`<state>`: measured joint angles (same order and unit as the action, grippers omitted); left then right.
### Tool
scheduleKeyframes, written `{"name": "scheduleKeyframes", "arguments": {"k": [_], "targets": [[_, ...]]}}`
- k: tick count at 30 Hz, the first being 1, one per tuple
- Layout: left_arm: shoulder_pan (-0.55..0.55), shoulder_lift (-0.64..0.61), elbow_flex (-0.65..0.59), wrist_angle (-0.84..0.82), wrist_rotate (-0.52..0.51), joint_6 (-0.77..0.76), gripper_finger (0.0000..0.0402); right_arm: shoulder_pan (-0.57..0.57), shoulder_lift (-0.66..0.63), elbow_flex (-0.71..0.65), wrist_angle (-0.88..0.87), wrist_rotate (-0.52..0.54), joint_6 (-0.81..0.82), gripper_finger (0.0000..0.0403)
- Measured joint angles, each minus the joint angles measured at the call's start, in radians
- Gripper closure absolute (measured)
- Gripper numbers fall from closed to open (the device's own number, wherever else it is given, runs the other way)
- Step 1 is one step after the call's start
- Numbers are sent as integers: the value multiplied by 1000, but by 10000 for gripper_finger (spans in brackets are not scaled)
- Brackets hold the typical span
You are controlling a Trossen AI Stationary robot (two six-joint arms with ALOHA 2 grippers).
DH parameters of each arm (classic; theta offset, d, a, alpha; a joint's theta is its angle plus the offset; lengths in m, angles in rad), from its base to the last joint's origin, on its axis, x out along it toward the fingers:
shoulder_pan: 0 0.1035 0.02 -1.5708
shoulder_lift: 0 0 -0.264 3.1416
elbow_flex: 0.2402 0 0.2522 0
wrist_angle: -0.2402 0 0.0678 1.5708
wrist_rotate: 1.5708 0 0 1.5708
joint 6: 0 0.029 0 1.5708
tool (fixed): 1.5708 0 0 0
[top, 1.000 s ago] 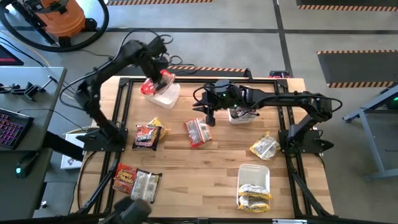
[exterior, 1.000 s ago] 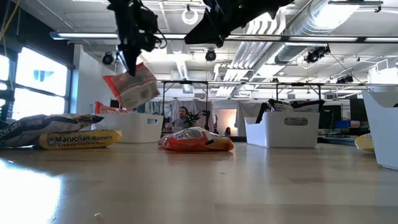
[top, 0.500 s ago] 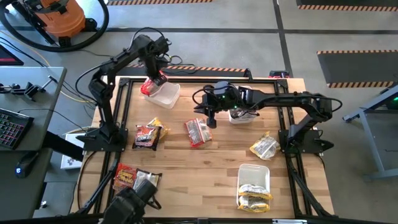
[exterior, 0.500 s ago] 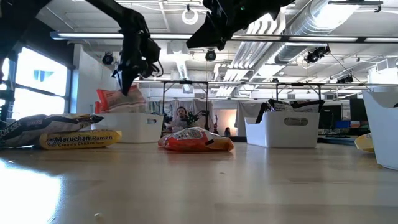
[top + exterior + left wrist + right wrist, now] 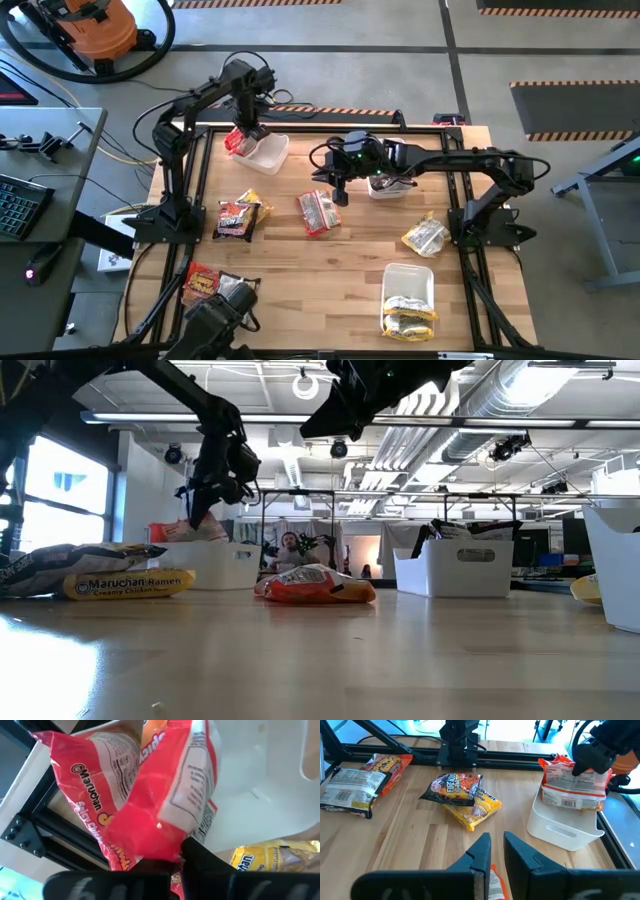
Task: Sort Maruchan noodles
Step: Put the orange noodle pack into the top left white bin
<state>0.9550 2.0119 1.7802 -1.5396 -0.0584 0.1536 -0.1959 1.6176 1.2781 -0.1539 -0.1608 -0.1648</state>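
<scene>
A red Maruchan noodles packet [image 5: 237, 142] stands at the far-left white bin [image 5: 270, 155], with my left gripper [image 5: 248, 128] shut on it from above. In the low view only the packet's top [image 5: 186, 531] shows over the bin's rim [image 5: 215, 550]. My right gripper [image 5: 335, 192] hovers mid-table just beyond a red-orange packet [image 5: 318, 212] that lies flat on the wood. Its fingers [image 5: 484, 845] are shut with nothing between them. My left gripper pinches the red packet's top edge [image 5: 167, 851] between its two fingers, which point steeply down. The packet hangs upright and crumpled below them [image 5: 572, 782]. Its lower end is down at the bin's left rim; I cannot tell whether it rests on anything.
A dark packet lies on a yellow one [image 5: 238, 216] at the left, and a red and a silver packet [image 5: 217, 290] lie near the front left. A yellow-white packet [image 5: 424, 236] is at the right. One bin [image 5: 388, 186] sits under my right arm, and another [image 5: 408, 296] holds packets.
My left gripper has come down toward the far-left bin and tipped to point more steeply down, still shut on the red packet. The packet hung well above the bin's rim and has sunk until only its top shows over it.
</scene>
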Motion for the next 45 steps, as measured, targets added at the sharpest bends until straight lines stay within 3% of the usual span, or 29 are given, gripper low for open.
{"name": "scheduleKeyframes", "arguments": {"k": [22,29,45], "targets": [[-60,-54,0,-32,-220,13,401,0,1,0,-23,-7,-20,370],[-108,-61,0,-32,-216,34,401,0,22,-2,-41,-9,-20,370],[-103,-63,0,-32,-169,-4,401,0,40,-2,-37,-11,-31,370]]}}
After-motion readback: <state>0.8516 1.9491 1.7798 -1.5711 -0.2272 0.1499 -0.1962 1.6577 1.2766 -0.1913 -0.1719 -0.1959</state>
